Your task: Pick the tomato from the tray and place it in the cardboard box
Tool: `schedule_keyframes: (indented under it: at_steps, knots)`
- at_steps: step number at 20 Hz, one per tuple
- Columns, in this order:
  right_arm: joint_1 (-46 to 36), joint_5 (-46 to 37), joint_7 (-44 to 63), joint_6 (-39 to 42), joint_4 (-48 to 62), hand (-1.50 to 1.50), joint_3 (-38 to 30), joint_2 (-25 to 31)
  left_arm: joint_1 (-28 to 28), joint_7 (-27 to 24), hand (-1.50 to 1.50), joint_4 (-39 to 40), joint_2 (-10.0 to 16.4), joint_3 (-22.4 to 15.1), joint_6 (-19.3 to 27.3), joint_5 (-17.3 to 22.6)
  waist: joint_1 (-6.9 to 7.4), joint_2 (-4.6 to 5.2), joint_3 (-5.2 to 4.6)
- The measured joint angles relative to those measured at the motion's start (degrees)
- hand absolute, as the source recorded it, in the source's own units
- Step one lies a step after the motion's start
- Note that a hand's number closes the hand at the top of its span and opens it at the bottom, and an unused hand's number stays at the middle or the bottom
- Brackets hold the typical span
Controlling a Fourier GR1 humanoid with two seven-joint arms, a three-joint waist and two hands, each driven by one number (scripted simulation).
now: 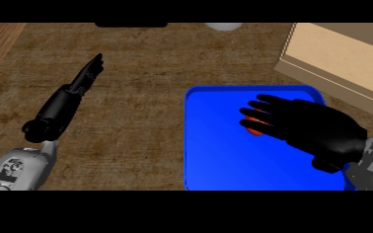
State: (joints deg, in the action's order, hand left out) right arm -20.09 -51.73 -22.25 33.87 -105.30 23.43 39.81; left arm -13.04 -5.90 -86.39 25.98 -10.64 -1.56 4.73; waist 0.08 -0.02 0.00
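Tomato (255, 128) on the blue tray (218, 148), under your right robot hand (313, 126)
Only a red sliver shows beneath the fingers — spread and released, not clenched. From the tray, the cardboard box (331, 59) lies at 1 o'clock; your left robot hand (86, 79) rests released at 9 o'clock.

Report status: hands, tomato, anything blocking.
Left hand open, resting left of tray. Right hand open over tomato, tomato in tray, mostly hidden. Nothing seen between tray and box.

Red tomato (253, 128) on blue tray (218, 153)
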Motion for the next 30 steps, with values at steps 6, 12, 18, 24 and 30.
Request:
schedule_keyframes:
  at_steps: [6, 12, 18, 24, 30]
  knots:
    - [-2.47, -6.70, 0.38, -0.49, 5.07, -1.50, 1.26, -5.67, -0.38, 1.47, 0.00, -0.73, -2.45, 0.95, -0.81, -2.56, 0.15, 0.03, 0.00]
    - [-1.95, -11.93, -2.76, -3.54, 10.04, -1.50, 0.63, -8.37, 0.65, 0.54, 0.00, -0.67, -3.59, 3.37, -3.17, -4.03, 0.11, 0.04, -0.01]
    - [-1.70, -15.81, -5.54, -4.92, 14.50, -1.50, 0.53, -12.14, 1.32, 1.06, 0.00, -2.01, -5.06, 4.94, -4.67, -6.00, 0.12, 0.03, 0.00]
    - [-1.01, -20.32, -7.27, -8.66, 19.24, -1.50, -0.82, -13.98, 0.99, 1.73, 0.00, -1.90, -7.24, 5.90, -5.52, -7.73, 0.04, 0.03, 0.00]
    - [-2.46, -23.90, -8.88, -12.08, 25.83, -1.50, -2.82, -16.48, 1.54, 1.50, 0.00, -2.34, -8.46, 7.09, -6.84, -9.10, 0.17, 0.05, 0.01]
